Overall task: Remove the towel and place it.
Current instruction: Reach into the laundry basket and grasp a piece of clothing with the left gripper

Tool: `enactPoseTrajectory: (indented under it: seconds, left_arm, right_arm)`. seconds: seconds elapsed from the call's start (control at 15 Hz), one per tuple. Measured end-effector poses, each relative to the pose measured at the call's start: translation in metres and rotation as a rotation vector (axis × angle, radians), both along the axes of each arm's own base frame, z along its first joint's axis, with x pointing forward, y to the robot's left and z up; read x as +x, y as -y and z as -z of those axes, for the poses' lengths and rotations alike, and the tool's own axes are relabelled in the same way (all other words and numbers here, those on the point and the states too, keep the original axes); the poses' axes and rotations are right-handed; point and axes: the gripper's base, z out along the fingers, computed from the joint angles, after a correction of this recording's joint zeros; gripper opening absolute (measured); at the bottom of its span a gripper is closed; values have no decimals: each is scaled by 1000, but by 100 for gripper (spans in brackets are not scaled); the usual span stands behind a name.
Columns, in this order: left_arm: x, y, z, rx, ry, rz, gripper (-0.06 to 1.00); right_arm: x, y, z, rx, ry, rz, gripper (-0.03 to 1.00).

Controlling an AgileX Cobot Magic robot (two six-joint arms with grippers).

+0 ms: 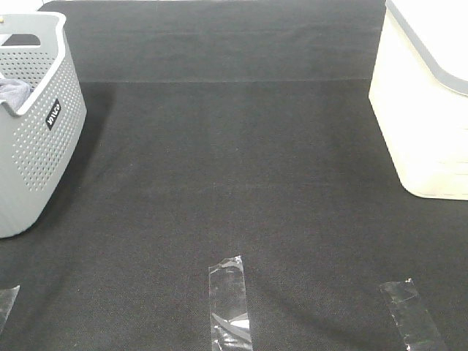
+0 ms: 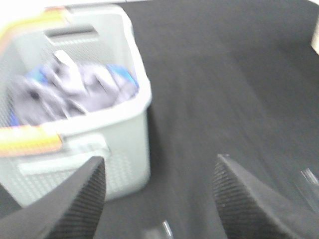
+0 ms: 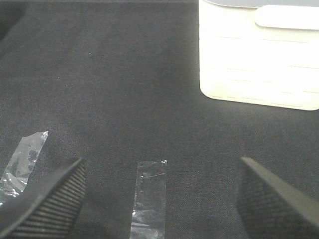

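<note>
Black mat (image 1: 234,183); left gripper (image 2: 159,164) hovers near grey basket (image 2: 124,134), right gripper (image 3: 160,164) over tape (image 3: 148,199); both fingers spread wide.

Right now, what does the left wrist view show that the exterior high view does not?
Only the left wrist view: the left gripper, open and empty, and a blue cloth among the crumpled towel, all blurred. Only the exterior high view: the cream basket plainly, and the dark label on the grey basket. Both: the grey basket, some towel inside it, and the black mat.
</note>
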Motion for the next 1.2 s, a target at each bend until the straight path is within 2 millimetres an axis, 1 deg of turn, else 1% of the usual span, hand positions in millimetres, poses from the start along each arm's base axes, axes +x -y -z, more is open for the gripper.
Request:
enactPoseTrajectory:
  seconds: [0.13,0.2,0.4,0.47,0.53,0.6,0.67,0.73,0.93,1.0,1.07,1.2]
  left_arm:
    - [40,-3,-7,17,44,-29,60]
    - [63,-3,-8,19,32,-37,60]
    - [130,-3,-11,17,-106,-42,60]
    - [165,-2,-16,19,-168,-40,60]
    - [188,-2,-14,26,-223,-38,60]
    - [188,-2,-14,26,-223,-38,60]
    - [211,-2,-14,34,-256,-36,60]
    - [249,-2,-18,22,-271,-43,60]
    - [298,-3,-15,-8,-341,-78,60]
    - [298,-3,-15,-8,-341,-78,60]
    - [310,-5,-16,-2,-369,-94,60]
    - [335,-10,-11,17,-462,-162,60]
  right_arm:
    - [0,0,0,0,0,0,77]
    - [0,0,0,0,0,0,77]
    - [0,0,0,0,0,0,77]
    - [0,0,0,0,0,0,77]
    - [0,0,0,0,0,0,77]
    - [0,0,0,0,0,0,77]
    - [0,0,0,0,0,0,77]
    - [0,0,0,0,0,0,77]
    - [0,0,0,0,0,0,77]
    - [0,0,0,0,0,0,77]
    - [0,0,0,0,0,0,77]
    - [0,0,0,0,0,0,77]
